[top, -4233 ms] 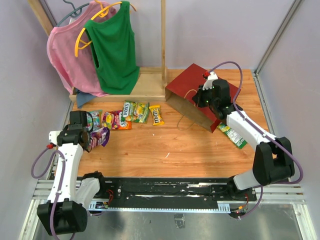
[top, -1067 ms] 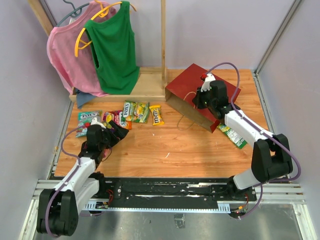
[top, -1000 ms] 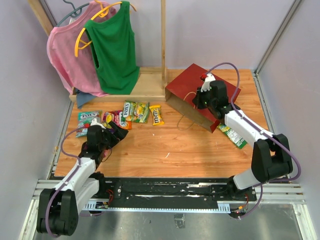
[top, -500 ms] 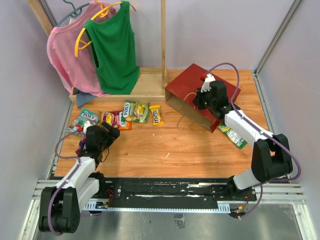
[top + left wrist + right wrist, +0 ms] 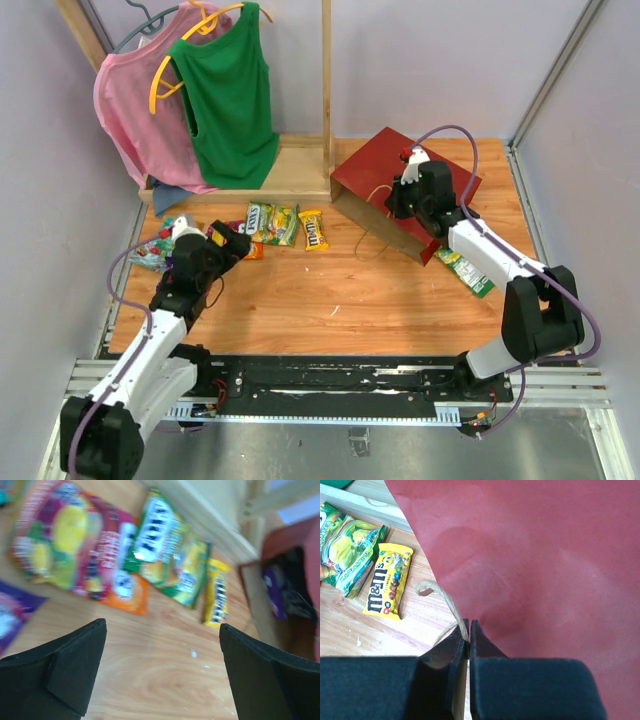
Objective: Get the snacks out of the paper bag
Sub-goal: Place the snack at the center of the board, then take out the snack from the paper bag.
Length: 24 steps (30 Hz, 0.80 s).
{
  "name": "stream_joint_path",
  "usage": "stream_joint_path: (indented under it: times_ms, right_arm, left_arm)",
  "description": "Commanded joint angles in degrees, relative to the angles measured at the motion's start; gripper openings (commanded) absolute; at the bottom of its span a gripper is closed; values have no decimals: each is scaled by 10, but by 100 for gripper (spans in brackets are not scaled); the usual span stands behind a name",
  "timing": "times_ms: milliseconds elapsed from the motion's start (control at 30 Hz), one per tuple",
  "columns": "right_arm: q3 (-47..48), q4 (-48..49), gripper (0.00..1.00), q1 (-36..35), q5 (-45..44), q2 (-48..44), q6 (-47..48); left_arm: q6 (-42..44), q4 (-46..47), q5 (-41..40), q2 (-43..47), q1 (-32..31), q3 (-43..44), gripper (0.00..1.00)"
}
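1. Plainly tipped on its side, the paper bag (image 5: 368, 176) lies at the far right of the wooden table (image 5: 330, 295). Its outside is flat, matte red, and its mouth is turned toward the middle of the table.
2. Around the mouth, the brown kraft lining (image 5: 260, 605) shows as a pale inner wall against the red.
3. A thin twisted loop handle (image 5: 449, 602) arches out from the mouth over the wood. The right gripper (image 5: 469, 630) has its fingers pressed together on this cord, pinching it at its lower end, just beside the red wall.
4. Deep in the shadowed mouth, the left wrist view catches a dark purple-blue glossy packet (image 5: 274, 592); its label is too blurred to read.
5. Left of the mouth, other snacks lie flat on the table in a rough row. A yellow M&M's pack (image 5: 313, 229) is nearest the bag, with a green-and-yellow pack (image 5: 272, 222) just beside it, then a red-orange pack (image 5: 85, 555).
6. Further left, a teal-green pack (image 5: 155, 252) is partly hidden by the left arm, and only a corner of a purple pack (image 5: 12, 615) shows.
7. One more green pack (image 5: 466, 270) lies on the near side of the bag, beside the right forearm.
8. The left gripper (image 5: 162, 625) hangs over bare wood near the red-orange pack, its jaws spread wide with nothing between them.
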State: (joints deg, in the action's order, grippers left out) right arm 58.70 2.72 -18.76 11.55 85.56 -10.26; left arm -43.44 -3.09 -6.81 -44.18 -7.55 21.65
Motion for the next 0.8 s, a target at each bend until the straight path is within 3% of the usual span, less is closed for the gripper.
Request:
stream_joint_path:
  times_ms: [0,300,767]
  right_arm:
    - [23,8,1,-11,5,3,-4]
    - [51,-17,1,-16,3,-16,9]
    - [129,-63,2,-16,-7,-13,40]
  left_arm:
    - [-8,36,-31,-51,-100,60,98]
    - [-4,194,10,-329,-266,206,98]
    - [-149,408,142,-624,-297,351,94]
